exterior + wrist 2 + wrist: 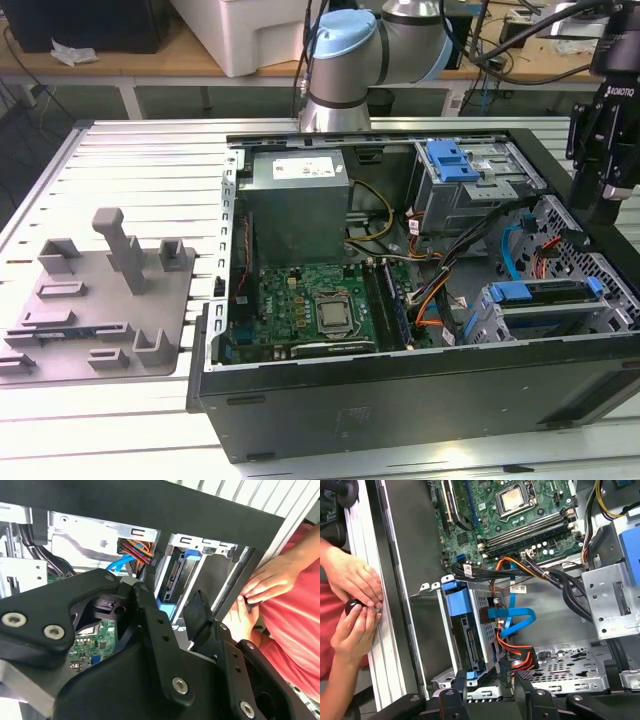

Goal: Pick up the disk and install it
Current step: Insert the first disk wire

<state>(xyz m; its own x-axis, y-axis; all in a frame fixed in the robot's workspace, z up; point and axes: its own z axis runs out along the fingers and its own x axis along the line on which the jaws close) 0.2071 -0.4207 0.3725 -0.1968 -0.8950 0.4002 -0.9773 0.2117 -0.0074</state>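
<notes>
The disk [540, 293] sits in its blue carrier frame inside the lower drive cage, at the exterior view's right end of the open computer case [400, 385]. In the first wrist view the disk [462, 630] stands edge-on in the slotted cage, its blue frame at the case's near wall. My gripper [600, 205] hangs above that end of the case, apart from the disk. Both wrist views show the gripper [490, 685] [172, 597] open, with nothing between the black fingers [522, 682].
A person's hands [350, 605] [265, 587] rest at the table's edge, outside the case, holding a small black object. Orange and blue cables [512, 630] run beside the cage. A blue latch [450, 160] tops the upper grey cage. A grey fixture [100, 300] lies on the table.
</notes>
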